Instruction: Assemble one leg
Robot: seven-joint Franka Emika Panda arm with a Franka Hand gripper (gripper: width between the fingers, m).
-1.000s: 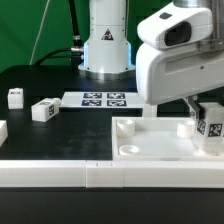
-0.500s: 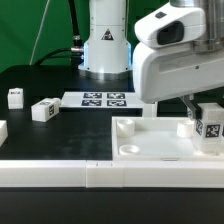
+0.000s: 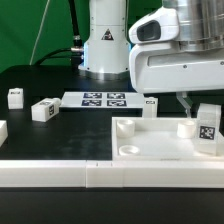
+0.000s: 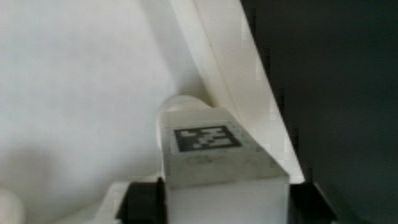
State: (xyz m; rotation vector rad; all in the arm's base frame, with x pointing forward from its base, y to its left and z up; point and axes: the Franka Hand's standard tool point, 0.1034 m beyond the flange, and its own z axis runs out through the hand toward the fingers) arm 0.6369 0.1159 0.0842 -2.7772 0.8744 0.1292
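Observation:
My gripper [image 3: 199,108] is shut on a leg [image 3: 208,129], a stubby white post with a black-and-white tag, at the exterior view's right. The leg is slightly tilted at the near right corner of the large white tray-like panel [image 3: 150,143], beside a round corner socket [image 3: 187,127]. I cannot tell if it touches the panel. In the wrist view the leg [image 4: 215,148] sits between my dark fingers [image 4: 143,203], with the gripper [image 4: 217,206] over the panel's raised rim [image 4: 228,60].
Two more legs [image 3: 15,97] [image 3: 44,110] lie on the black table at the exterior view's left, and a third [image 3: 2,129] is cut off by the frame edge. The marker board [image 3: 105,99] lies before the robot base [image 3: 105,45]. A white rail [image 3: 60,175] runs along the front.
The hand has shifted a little up and towards the exterior view's left. The held leg has turned at about the same height and now looks more upright.

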